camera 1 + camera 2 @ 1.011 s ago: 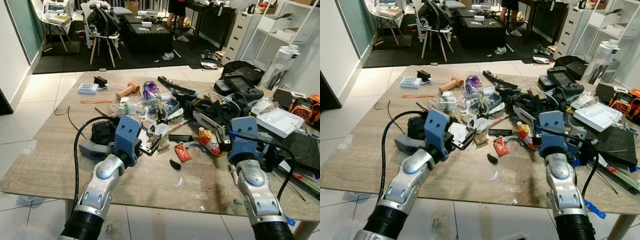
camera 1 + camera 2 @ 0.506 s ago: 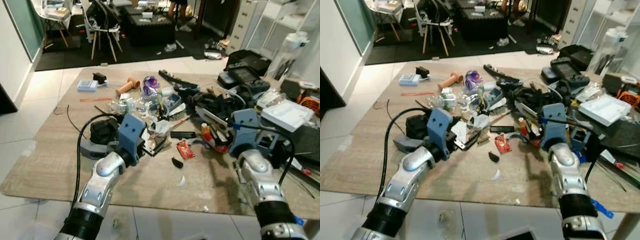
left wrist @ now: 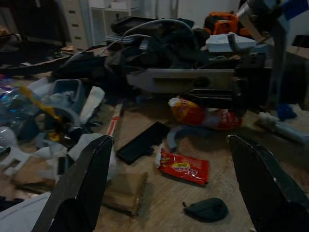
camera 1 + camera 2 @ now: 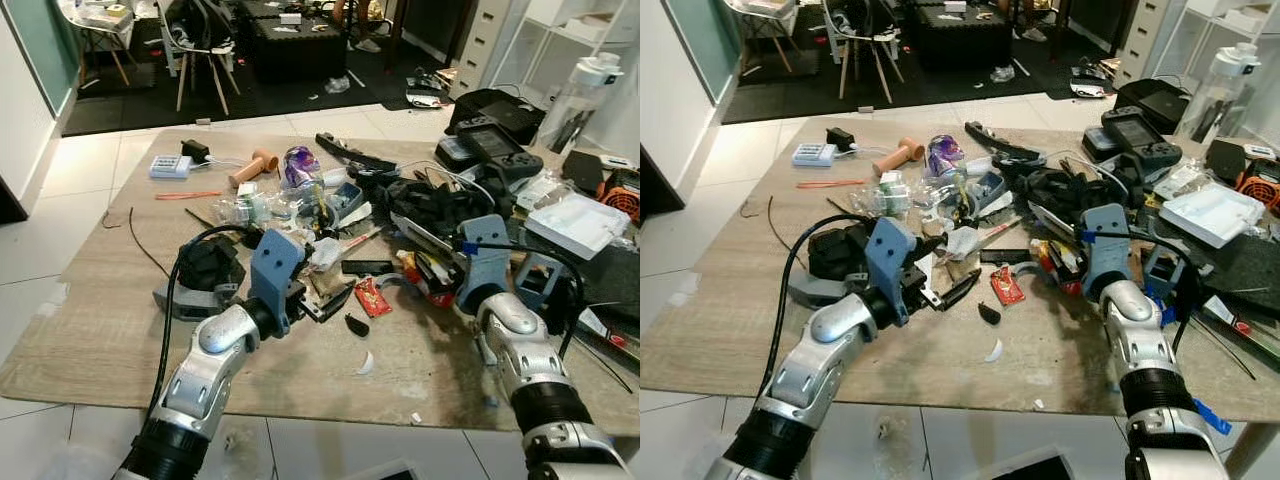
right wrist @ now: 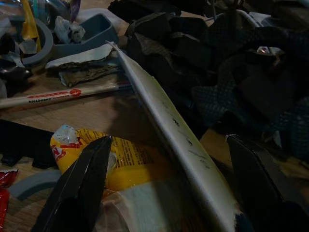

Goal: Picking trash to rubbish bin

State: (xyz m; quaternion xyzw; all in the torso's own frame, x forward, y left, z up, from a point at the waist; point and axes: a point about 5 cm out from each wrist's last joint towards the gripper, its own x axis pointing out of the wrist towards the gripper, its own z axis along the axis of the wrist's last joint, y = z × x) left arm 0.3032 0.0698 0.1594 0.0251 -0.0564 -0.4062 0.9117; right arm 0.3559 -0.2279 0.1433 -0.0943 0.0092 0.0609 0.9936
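Two grippers, both spread wide and empty: left gripper above red sachet, lying flat on table, long axis crosswise; right gripper over half-hidden yellow wrapper, print unreadable.

Bare table front-left (clutter crowding the middle)

A red wrapper lies flat on the table, crumpled, just beside a black bar. A yellow-and-red packet lies on its side near it, partly under a long grey strip. White crumpled paper sits among the clutter. A small white scrap lies apart, nearer the table's edge.
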